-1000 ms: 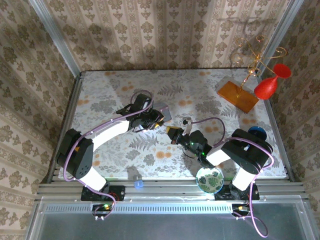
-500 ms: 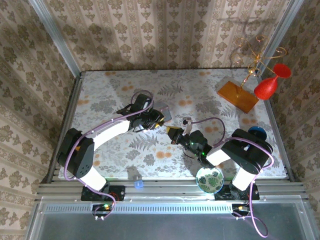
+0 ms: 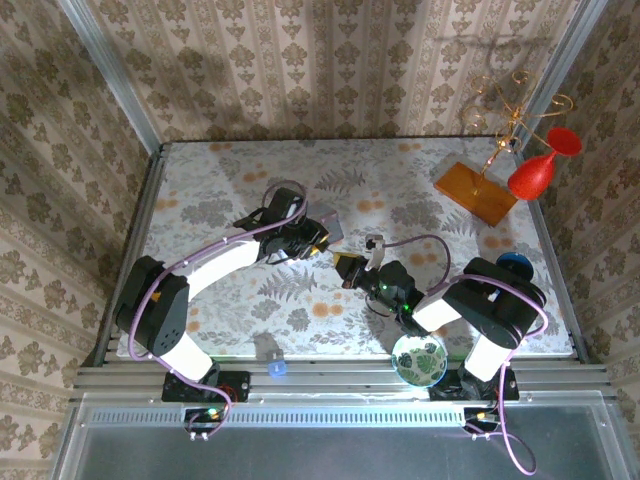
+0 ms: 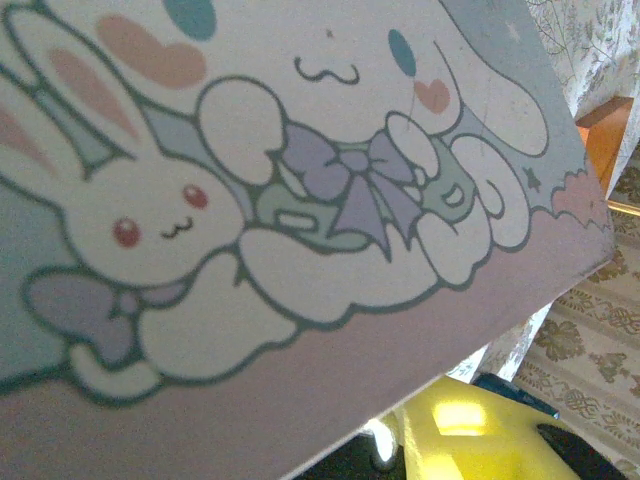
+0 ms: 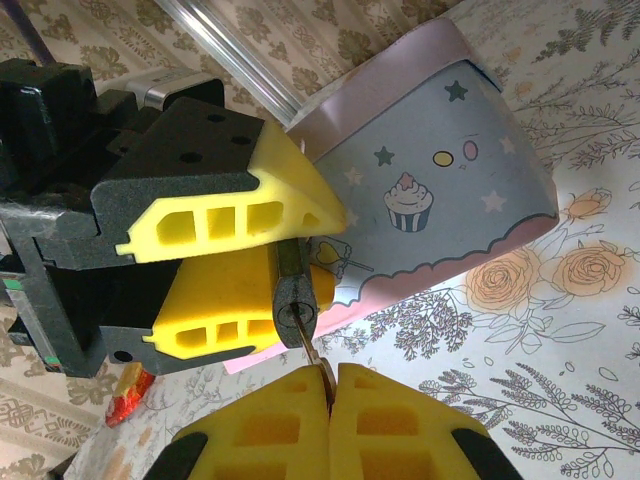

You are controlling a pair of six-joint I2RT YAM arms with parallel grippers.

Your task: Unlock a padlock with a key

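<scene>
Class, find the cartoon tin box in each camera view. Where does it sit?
Top view: tin box, centre, beside the left claw.
Left wrist: tin box, across the upper left.
Right wrist: tin box, upper right.
Shared landmark: the left claw's yellow pads.

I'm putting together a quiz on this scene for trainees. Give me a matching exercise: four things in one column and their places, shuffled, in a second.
Things:
1. padlock
2. key
3. tin
4. bowl

Places:
A. at the table's near edge
B. clamped between the left claw's pads
C. pinched in the right claw, tip at the padlock's keyhole
D. just behind the left claw

Pairs: 1-B; 2-C; 3-D; 4-A
</scene>
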